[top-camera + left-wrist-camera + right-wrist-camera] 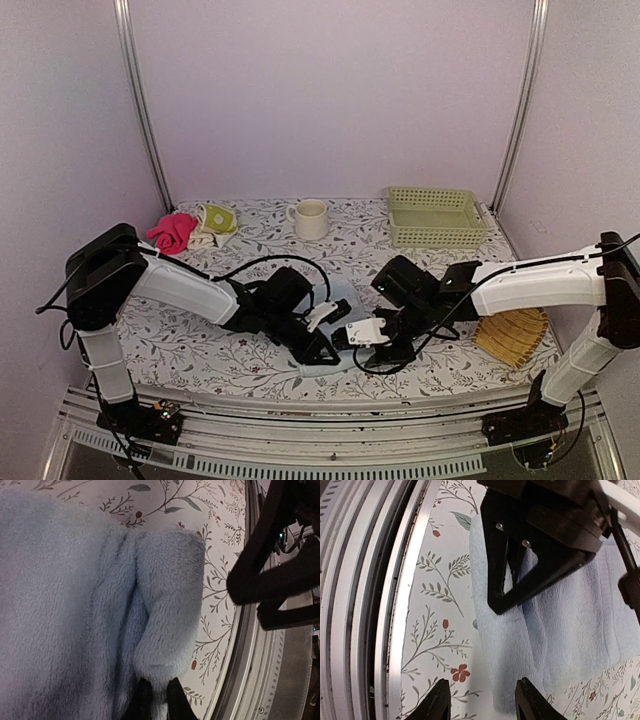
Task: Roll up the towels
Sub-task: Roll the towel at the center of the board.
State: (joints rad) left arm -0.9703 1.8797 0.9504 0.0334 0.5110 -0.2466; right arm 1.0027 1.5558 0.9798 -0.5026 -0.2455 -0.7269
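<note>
A robot lab booth: plain white panels (pixel 330 90) on aluminium posts (pixel 142 100) at 11 and 1 o'clock, a floral-cloth table (pixel 180 350), and a mounting rail (pixel 300 430) at 6 o'clock.

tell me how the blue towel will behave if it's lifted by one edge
Probably floppy: the blue towel curls over softly where the left gripper pinches its edge, so the rest would likely sag. Its thick fuzzy pile should grip rather than slip. Pushed, it would likely bunch up, not slide.
</note>
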